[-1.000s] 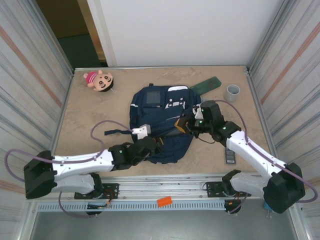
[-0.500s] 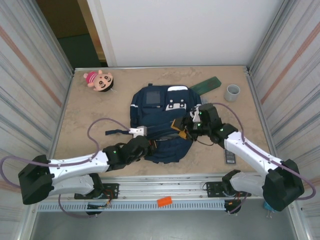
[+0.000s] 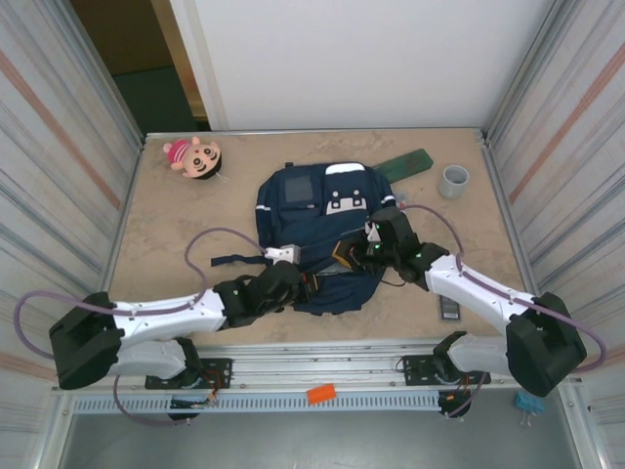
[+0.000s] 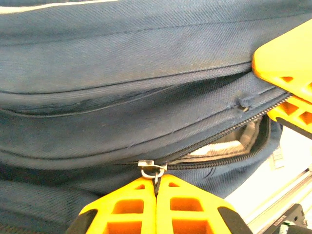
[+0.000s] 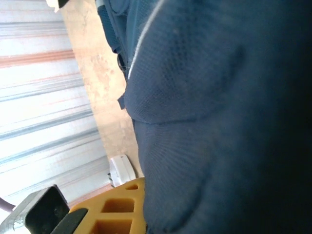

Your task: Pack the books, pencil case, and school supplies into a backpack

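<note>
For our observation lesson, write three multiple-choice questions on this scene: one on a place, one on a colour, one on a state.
1. Where does the grey cup stand? A far right corner; B near left edge; C centre.
2. What colour is the pencil case? A red; B dark green; C white.
3. How is the zipper on the backpack? A fully closed; B partly open; C torn off.
Answers: A, it stands far back on the right; B, plainly green; B, pale lining shows through the gap.
</note>
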You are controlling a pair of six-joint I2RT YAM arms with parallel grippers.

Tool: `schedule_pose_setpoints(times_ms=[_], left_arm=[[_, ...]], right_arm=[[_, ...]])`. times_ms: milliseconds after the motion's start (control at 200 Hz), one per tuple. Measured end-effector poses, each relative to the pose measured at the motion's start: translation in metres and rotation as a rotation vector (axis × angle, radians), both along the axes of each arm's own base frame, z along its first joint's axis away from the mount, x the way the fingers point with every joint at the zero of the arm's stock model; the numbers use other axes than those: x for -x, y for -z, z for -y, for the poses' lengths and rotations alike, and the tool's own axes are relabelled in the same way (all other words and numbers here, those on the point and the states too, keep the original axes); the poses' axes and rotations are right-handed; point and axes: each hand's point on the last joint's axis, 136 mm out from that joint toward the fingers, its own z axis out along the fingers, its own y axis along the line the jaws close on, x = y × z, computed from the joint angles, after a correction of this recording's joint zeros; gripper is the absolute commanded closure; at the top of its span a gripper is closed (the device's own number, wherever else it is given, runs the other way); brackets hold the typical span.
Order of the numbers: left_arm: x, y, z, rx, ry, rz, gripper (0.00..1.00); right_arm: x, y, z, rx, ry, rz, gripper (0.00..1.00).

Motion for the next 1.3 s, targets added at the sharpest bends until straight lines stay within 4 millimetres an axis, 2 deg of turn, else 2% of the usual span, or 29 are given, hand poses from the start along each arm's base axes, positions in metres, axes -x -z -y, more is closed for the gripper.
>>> schedule_pose_setpoints(times_ms=[130, 210, 296, 346, 431, 476, 566, 671, 707, 772, 817, 942, 1027, 1123, 1298], left_arm=[[-0.001, -0.019, -0.019, 0.038, -0.040, 0.043, 1.00], [0.000, -0.019, -0.033, 0.045, -0.061, 0.053, 1.00], [-0.001, -0.019, -0.044, 0.052, -0.080, 0.064, 1.00], [-0.001, -0.020, -0.046, 0.053, -0.083, 0.069, 1.00], [-0.003, -0.017, -0.050, 0.032, -0.085, 0.076, 1.00], [-0.003, -0.013, -0.053, 0.012, -0.083, 0.074, 1.00], [-0.003, -0.006, -0.051, -0.017, -0.068, 0.074, 1.00], [-0.004, 0.002, -0.047, -0.045, -0.054, 0.064, 1.00], [-0.005, 0.003, -0.046, -0.052, -0.053, 0.061, 1.00], [-0.006, 0.003, -0.044, -0.059, -0.051, 0.059, 0.77], [-0.007, 0.003, -0.044, -0.067, -0.046, 0.062, 0.72], [-0.009, 0.004, -0.051, -0.089, -0.051, 0.066, 0.59], [-0.012, -0.004, -0.060, -0.100, -0.053, 0.096, 0.46], [-0.017, -0.020, -0.070, -0.101, -0.046, 0.159, 0.37], [-0.021, -0.046, -0.085, -0.151, 0.050, 0.315, 0.29]], right_arm=[[-0.008, -0.024, 0.015, -0.003, -0.085, 0.031, 0.98], [-0.012, -0.039, 0.025, -0.022, -0.147, 0.042, 0.99], [-0.013, -0.044, 0.031, -0.037, -0.211, 0.027, 0.99], [-0.013, -0.042, 0.034, -0.040, -0.234, 0.008, 0.91], [-0.014, -0.036, 0.036, -0.028, -0.251, -0.012, 0.58], [-0.014, -0.035, 0.035, -0.021, -0.248, -0.013, 0.48], [-0.012, -0.030, 0.026, -0.014, -0.228, 0.010, 0.42], [0.007, -0.009, 0.011, 0.011, -0.194, -0.008, 0.42], [0.011, -0.001, 0.009, 0.025, -0.173, -0.016, 0.42], [0.017, 0.011, 0.009, 0.059, -0.134, -0.034, 0.45], [0.017, 0.015, 0.009, 0.079, -0.115, -0.033, 0.53], [0.011, 0.021, 0.016, 0.114, -0.059, -0.031, 0.84], [0.008, 0.017, 0.018, 0.125, -0.065, -0.021, 0.94], [-0.001, -0.006, 0.018, 0.109, -0.085, 0.020, 0.98], [-0.025, -0.079, 0.014, 0.028, -0.159, 0.141, 0.99]])
